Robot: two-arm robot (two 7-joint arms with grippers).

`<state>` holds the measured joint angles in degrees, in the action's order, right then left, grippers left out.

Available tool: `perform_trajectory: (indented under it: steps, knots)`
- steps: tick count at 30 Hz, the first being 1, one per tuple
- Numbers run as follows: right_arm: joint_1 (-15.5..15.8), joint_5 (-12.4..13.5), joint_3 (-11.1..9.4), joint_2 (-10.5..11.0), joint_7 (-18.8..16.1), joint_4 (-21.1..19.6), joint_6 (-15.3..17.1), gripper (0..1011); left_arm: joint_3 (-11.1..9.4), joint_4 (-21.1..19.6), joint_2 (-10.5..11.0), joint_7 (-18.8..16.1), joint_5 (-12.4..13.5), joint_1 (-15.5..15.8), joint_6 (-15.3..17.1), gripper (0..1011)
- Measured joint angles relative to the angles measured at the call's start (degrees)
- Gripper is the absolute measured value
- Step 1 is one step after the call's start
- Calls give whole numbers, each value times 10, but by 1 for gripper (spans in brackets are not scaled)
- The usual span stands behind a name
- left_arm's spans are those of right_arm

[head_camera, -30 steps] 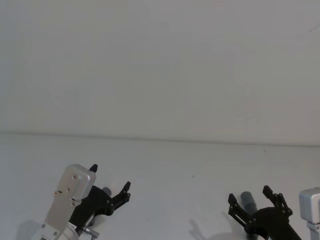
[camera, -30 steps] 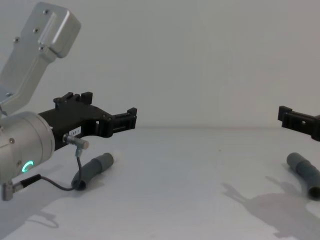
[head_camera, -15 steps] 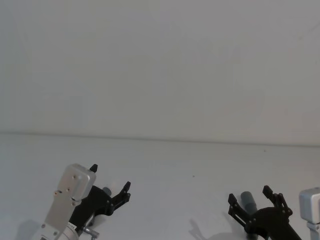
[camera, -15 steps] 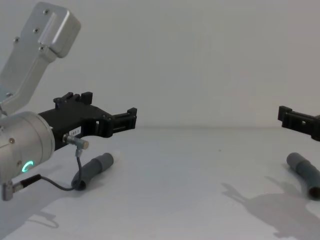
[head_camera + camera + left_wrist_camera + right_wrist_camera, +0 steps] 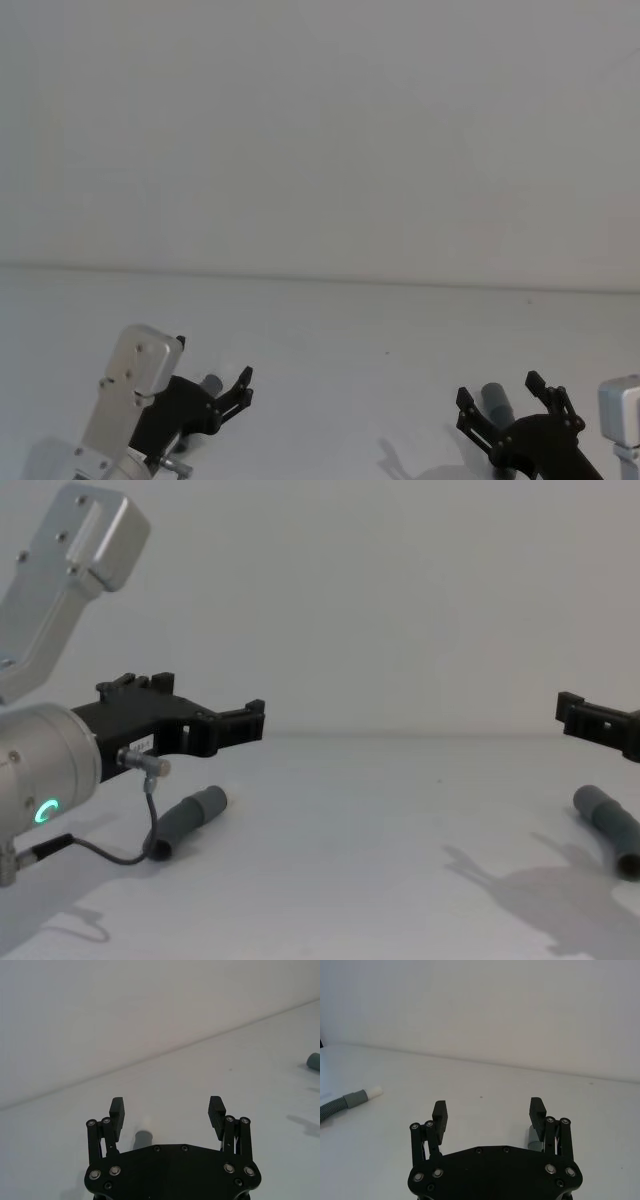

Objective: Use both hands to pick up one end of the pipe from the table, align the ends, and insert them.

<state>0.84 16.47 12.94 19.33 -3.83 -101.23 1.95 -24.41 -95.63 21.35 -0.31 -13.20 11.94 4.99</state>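
Left pincer (image 5: 167,1107) is held open and empty above one pipe piece (image 5: 190,820), right pincer (image 5: 488,1108) likewise above the other piece (image 5: 610,825), both resting on the table (image 5: 350,870)

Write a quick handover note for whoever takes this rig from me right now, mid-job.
Left gripper: open, empty, hovering above the left hose piece, not touching it. That piece carries the white tip.
Right gripper: open, empty, hovering above the right hose piece.
Both pieces lie flat on the table, far apart on opposite sides.
Done: grippers positioned over their pieces, nothing grasped.
Left: lower and grip each piece near its cuff, lift, align the ends, insert.
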Motion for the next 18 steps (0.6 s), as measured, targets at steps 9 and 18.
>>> perform_trajectory:
  steps: [9,18]
  knots:
    - [0,0,0,0,0,0,0,1000,27,-45,-2,-29,-20,-21,90,1001]
    - [0,0,0,0,0,0,0,1000,46,-75,9,-38,-29,-27,159,1001]
